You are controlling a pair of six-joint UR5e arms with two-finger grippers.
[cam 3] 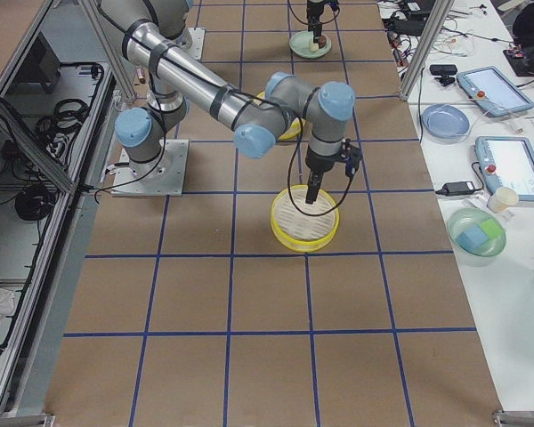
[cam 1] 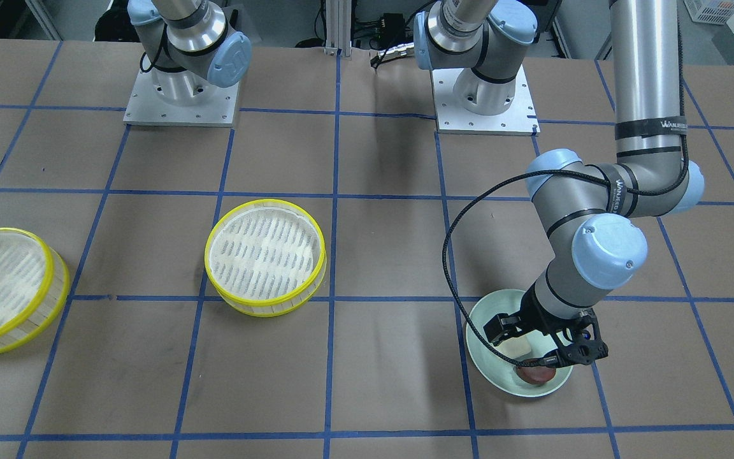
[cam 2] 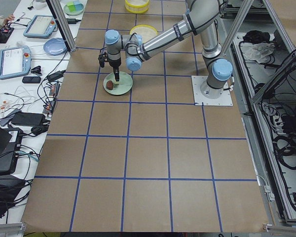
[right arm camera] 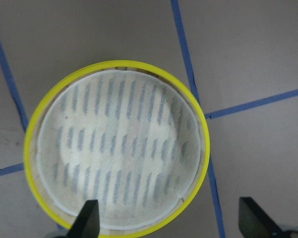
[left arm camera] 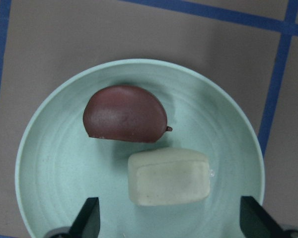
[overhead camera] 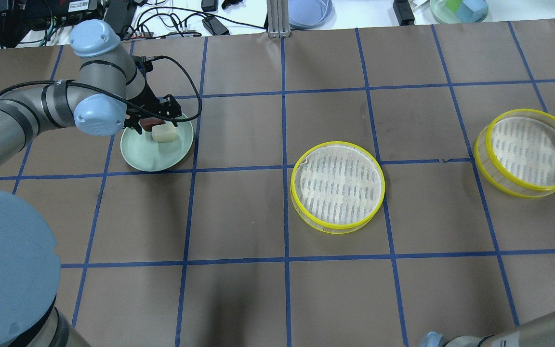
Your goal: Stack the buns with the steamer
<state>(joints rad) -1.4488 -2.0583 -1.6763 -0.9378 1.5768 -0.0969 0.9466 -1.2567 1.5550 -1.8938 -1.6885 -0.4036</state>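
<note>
In the left wrist view, the left gripper (left arm camera: 171, 216) hangs over the pale green plate (left arm camera: 49, 168). Its two black fingers (left arm camera: 89, 218) show at the bottom edge of the frame, spread wide with nothing between them. On the plate lie the two buns. The dark reddish-brown bun (left arm camera: 125, 114) is rounded with one flat edge and sits a little above the frame's centre. The pale cream bun (left arm camera: 169, 176) is oblong and lies just below and right of it, so close that contact cannot be judged. In the overhead view this plate (overhead camera: 152, 156) is in the upper left of the brown, blue-taped table (overhead camera: 239, 212). A yellow-rimmed steamer basket (overhead camera: 337, 185) with a white slatted liner stands near the centre, well apart from the plate. A second steamer basket (overhead camera: 530, 152) stands at the right edge. The right wrist view looks straight down on that second basket, which fills the frame's left and centre. The right gripper (right arm camera: 171, 220) is poised above it, its fingers (right arm camera: 89, 220) equally far apart and holding nothing.
</note>
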